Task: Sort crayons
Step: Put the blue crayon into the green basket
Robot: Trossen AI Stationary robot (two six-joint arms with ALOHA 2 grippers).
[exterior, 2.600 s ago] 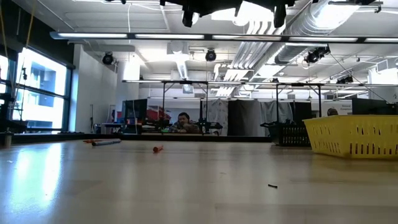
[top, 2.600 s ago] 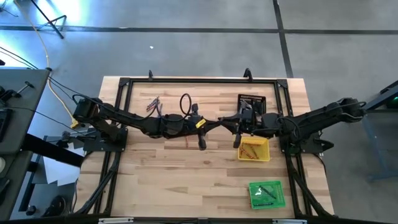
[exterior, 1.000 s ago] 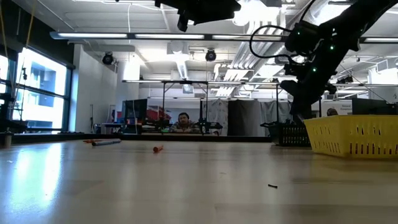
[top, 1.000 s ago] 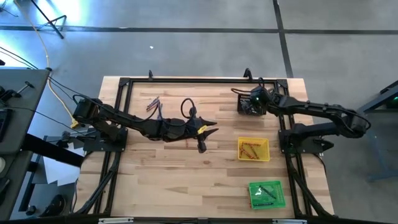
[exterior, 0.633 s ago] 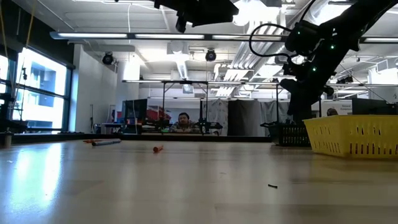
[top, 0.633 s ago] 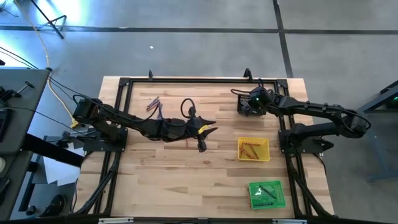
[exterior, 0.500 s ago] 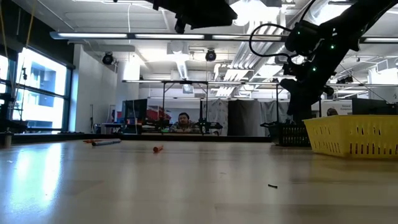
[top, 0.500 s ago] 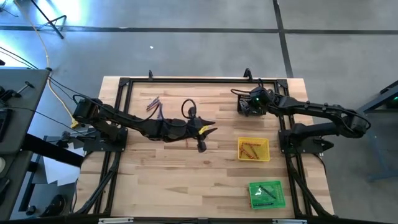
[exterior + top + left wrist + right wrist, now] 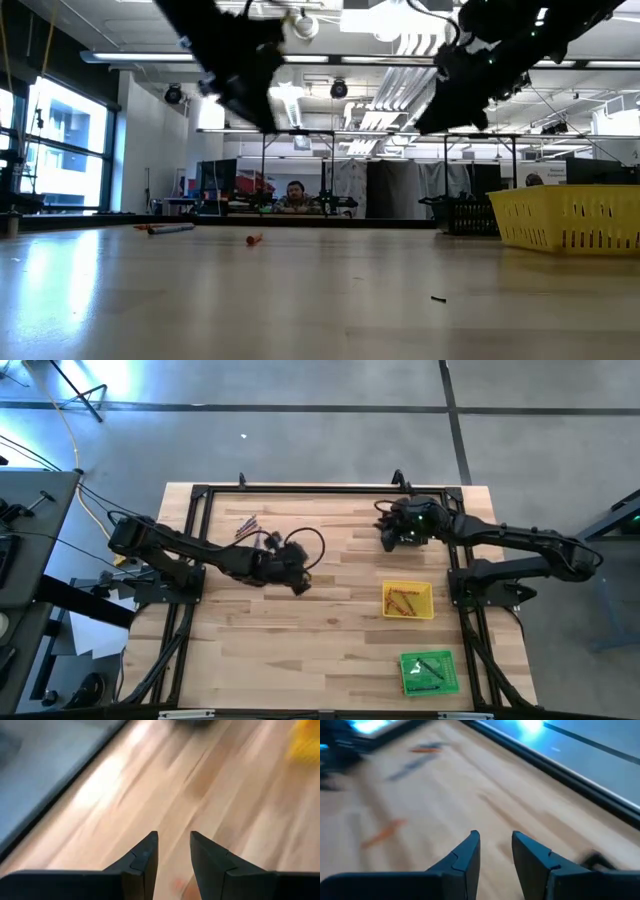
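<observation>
Both arms have swung apart, jaws slightly parted and empty.
Loose crayons [image 9: 247, 527] lie aslant on the table [image 9: 340, 650], beyond the left gripper [image 9: 299, 586]; right gripper [image 9: 385, 539] hovers.

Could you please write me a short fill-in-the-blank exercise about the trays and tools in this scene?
1. The orange crayons lie in the ____ tray.
2. The tray nearest the table's front edge is ____.
3. The right tool holds ____.
4. The left tool stands ____.

Missing words: yellow; green; nothing; open
</observation>
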